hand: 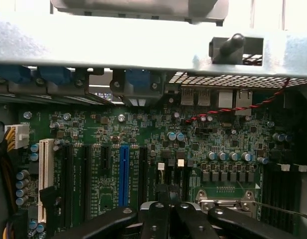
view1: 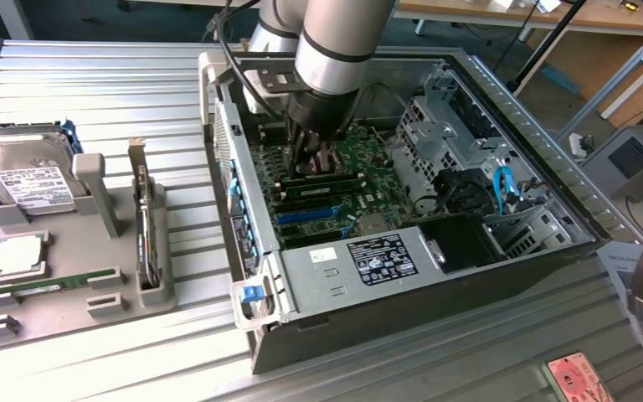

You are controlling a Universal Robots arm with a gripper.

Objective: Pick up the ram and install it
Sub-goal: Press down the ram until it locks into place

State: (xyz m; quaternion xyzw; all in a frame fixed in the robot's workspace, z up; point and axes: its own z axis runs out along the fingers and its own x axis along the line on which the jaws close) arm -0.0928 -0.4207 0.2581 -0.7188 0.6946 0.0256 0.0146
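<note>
Jaws (hand: 168, 211) pressed together above the big green motherboard (hand: 143, 149) inside the open grey computer case (view1: 545, 159); long green ram stick (view1: 59, 283) lies flat in the grey tray (view1: 31, 322).

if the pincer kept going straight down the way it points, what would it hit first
Most likely the motherboard inside the open computer case. The shut pincer points down at its memory-slot area; depth is unclear, so it may already touch there.

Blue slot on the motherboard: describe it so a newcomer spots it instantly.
Inside the open computer case lies the green motherboard, with a row of long parallel slots. The blue slot sits mid-row; both neighbours are black slots, and a white slot ends the row.
</note>
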